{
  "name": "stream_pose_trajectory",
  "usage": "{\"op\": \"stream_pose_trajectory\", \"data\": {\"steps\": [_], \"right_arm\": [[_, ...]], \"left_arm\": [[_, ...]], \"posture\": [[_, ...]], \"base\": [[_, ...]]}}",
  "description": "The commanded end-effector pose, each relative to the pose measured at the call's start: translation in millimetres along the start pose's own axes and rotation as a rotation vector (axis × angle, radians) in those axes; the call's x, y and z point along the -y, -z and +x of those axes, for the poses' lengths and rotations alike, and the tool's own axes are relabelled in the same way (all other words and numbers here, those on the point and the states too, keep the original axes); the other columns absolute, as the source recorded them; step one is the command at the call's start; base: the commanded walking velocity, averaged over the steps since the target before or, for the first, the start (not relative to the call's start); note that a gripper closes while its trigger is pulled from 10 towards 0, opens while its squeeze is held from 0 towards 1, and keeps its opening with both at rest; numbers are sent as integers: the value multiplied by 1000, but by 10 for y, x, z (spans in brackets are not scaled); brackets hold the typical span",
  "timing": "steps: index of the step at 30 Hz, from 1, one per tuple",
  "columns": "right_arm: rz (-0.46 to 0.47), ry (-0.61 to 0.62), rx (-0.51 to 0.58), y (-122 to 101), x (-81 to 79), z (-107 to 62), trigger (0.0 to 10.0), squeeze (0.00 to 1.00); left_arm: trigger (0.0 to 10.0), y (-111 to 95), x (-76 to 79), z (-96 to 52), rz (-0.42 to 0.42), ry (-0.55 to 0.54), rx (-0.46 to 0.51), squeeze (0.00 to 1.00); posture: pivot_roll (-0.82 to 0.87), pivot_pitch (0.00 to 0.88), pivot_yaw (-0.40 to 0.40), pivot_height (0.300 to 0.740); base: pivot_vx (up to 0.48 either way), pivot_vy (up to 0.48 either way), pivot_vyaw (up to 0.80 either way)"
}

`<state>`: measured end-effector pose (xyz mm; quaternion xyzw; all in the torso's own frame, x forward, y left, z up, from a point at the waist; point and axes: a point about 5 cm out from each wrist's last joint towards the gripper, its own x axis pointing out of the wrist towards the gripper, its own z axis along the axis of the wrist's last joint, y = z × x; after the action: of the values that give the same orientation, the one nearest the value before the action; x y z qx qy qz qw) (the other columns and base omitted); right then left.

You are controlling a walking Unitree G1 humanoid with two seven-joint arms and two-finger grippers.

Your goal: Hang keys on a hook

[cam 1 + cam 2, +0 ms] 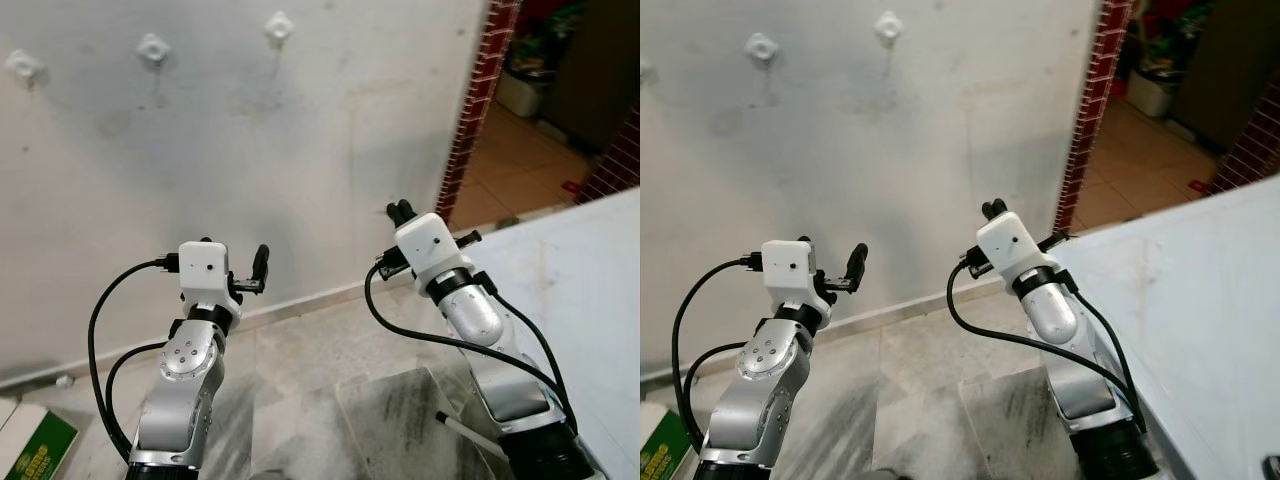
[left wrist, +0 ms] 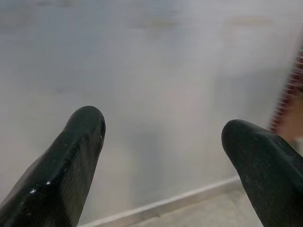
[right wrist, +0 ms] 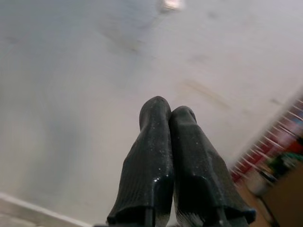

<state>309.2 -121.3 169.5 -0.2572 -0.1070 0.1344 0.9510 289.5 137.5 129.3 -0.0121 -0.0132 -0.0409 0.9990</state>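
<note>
Pincer fingers on the left pincer (image 2: 161, 156) stand wide apart, while the right pincer (image 3: 170, 118) has its two fingers pressed together on nothing I can see. Both are raised toward the wall (image 1: 300, 150), probably readying a reach. Three small white hooks (image 1: 153, 48) sit high on it, all bare. No keys are visible.
</note>
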Motion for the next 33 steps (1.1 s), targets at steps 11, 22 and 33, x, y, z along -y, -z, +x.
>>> {"op": "stream_pose_trajectory", "data": {"steps": [11,22,33], "right_arm": [[-4,-34,44,-19,-76,125,10000,0],[35,41,0,118,-4,24,10000,0],[98,56,20,67,-24,34,10000,0]], "left_arm": [[10000,137,-85,37,30,-29,1,0],[10000,116,-80,65,46,-12,16,0],[10000,113,-47,55,3,53,21,0]], "posture": [[14,0,-2,740],[23,0,24,740],[9,0,23,740]], "base": [[0,0,476],[0,0,0],[0,0,0]]}}
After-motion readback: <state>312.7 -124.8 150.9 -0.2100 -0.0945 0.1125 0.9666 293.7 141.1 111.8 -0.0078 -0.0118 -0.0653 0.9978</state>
